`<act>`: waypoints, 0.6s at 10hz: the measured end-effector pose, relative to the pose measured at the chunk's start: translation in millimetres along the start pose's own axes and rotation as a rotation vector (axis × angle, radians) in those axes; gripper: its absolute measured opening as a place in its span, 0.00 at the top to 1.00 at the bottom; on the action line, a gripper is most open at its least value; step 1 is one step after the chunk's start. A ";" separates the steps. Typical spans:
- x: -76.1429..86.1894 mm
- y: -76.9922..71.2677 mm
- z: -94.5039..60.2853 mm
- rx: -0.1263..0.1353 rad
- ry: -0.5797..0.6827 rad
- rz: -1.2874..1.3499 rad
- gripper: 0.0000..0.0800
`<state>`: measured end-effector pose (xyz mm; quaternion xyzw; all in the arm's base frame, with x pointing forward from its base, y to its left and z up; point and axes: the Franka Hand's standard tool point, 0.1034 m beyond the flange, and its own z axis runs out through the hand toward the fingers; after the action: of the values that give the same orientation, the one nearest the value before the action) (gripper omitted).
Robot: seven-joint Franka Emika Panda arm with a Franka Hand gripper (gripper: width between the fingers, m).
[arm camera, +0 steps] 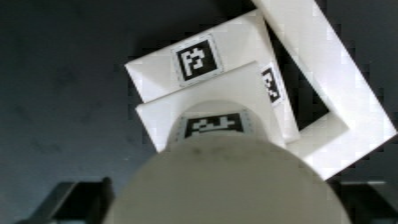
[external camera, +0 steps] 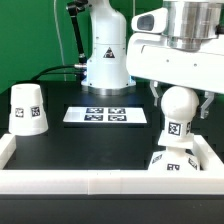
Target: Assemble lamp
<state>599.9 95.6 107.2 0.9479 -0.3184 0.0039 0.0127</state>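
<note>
The black table [external camera: 60,140] carries the marker board [external camera: 106,116], flat and fixed, my landmark. The shade [external camera: 27,108] stands well apart from it, toward the exterior view's left. The base [external camera: 172,163] [arm camera: 205,85] sits near the white corner wall [arm camera: 338,70], off the board toward the exterior view's right. My gripper [external camera: 178,98] is clenched on the bulb [external camera: 178,112] [arm camera: 214,185], holding it upright directly above the base, seemingly just touching it
</note>
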 end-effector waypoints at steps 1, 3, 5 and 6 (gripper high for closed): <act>-0.3 -0.1 0.2 0.000 0.000 -0.001 0.15; -0.6 -0.3 0.5 0.000 -0.001 -0.004 0.13; -9.6 -4.4 -2.1 -0.016 0.005 -0.069 0.13; -19.3 -3.8 -4.3 -0.018 0.005 -0.097 0.13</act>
<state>586.9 110.4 111.1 0.9620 -0.2723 0.0027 0.0219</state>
